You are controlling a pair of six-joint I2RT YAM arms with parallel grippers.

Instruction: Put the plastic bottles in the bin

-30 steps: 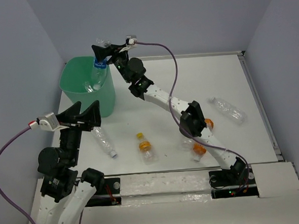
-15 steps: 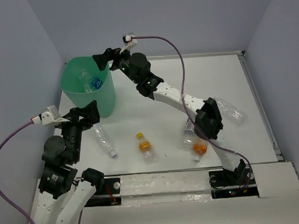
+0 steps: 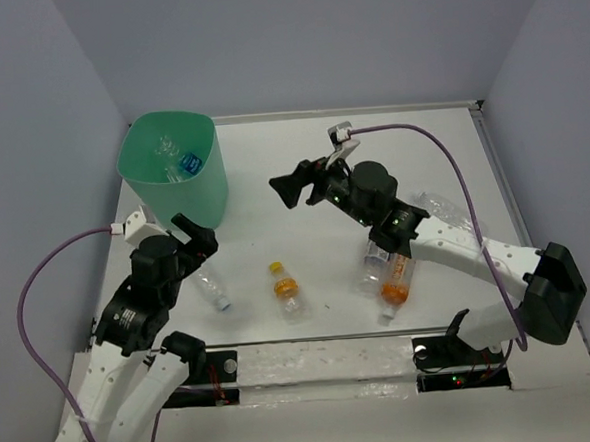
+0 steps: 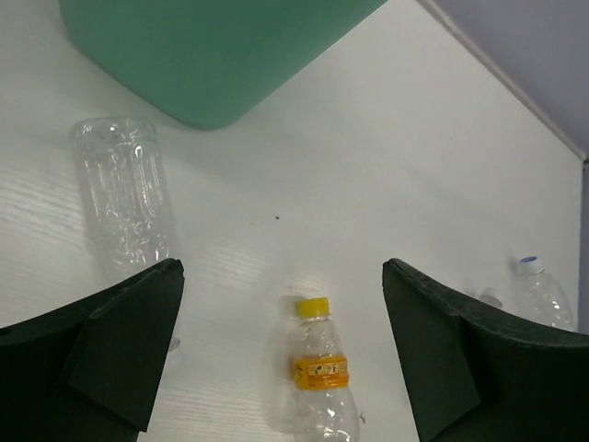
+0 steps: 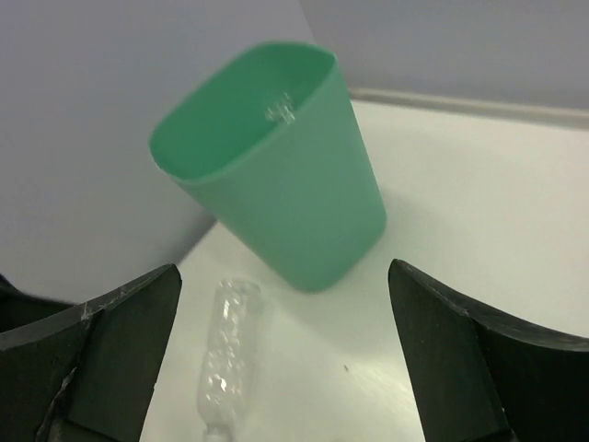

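**A:** Where is your left end effector [image 3: 194, 237]?

**B:** It hangs well above the bench [image 3: 300, 131], spread wide, with nothing in it. A clear bottle [image 4: 124, 198] lies on its side well below the fingers. The yellow-cap bottle [image 4: 320, 368] lies on the bench between the two fingers in the wrist view, not touching them.

**A:** And your right end effector [image 3: 291, 184]?

**B:** It is spread wide too, and empty. It points at the bin [image 5: 294, 203], well apart from it.

**A:** Where are the other bottles?

**B:** Some bottles in the bin [image 3: 176, 163] show from above. An orange-label bottle [image 3: 394, 280] lies under your right arm. Another plain bottle [image 3: 450, 212] lies far right.
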